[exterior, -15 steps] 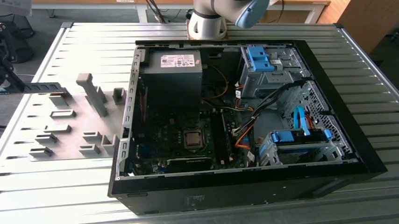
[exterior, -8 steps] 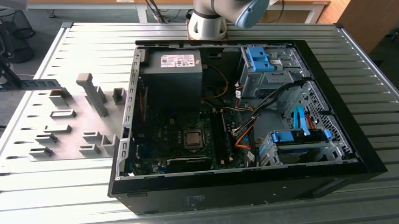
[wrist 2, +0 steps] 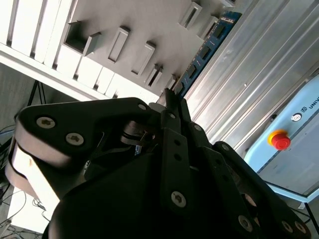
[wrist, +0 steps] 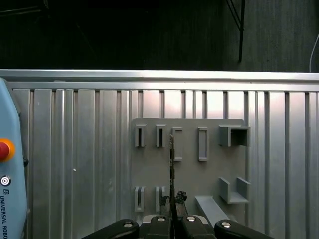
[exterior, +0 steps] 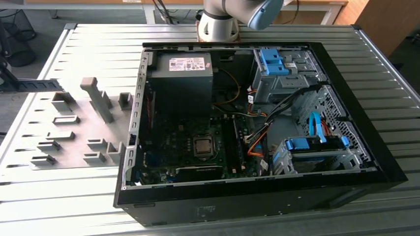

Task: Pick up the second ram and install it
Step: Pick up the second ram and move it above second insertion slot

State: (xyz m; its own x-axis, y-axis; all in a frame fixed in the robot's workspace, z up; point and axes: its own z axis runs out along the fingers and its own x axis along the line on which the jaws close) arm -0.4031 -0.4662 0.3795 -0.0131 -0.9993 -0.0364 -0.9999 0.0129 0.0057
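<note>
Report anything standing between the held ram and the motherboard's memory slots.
Nothing visible does. The gripper is shut on the second ram. The case lies open and the memory slots show uncovered. Orange cables run beside them, on the exterior view's right.

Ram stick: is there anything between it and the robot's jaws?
Nothing. In both wrist views the ram stick rises straight out of the closed jaws, gripped directly, with the grey slotted plate behind it.
</note>
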